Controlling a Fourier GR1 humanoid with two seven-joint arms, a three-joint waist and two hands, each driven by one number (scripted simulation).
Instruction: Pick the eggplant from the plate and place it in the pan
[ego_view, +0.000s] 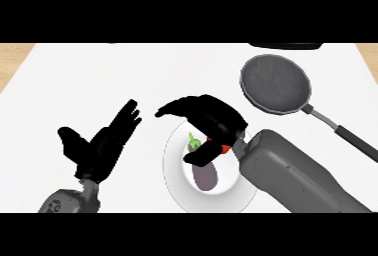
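Eggplant (206, 176) lies on plate (179, 192), under right hand (212, 118); pan (275, 82) well apart.

One eggplant (205, 176), purple with a single green stalk, lies on one white plate (214, 202) near the front edge of the counter (111, 70). One pan (275, 82) — grey, round, with one long handle (347, 136) — sits toward the far right corner. Two black hands show: the left hand (100, 145) over the front left part of the counter, and the right hand (210, 117) above the plate. Two grey forearms come with them, the left forearm (70, 202) and the right forearm (295, 175), both entering at the front edge. One dark thing (284, 45) is cut off at the far edge; what it is cannot be told.
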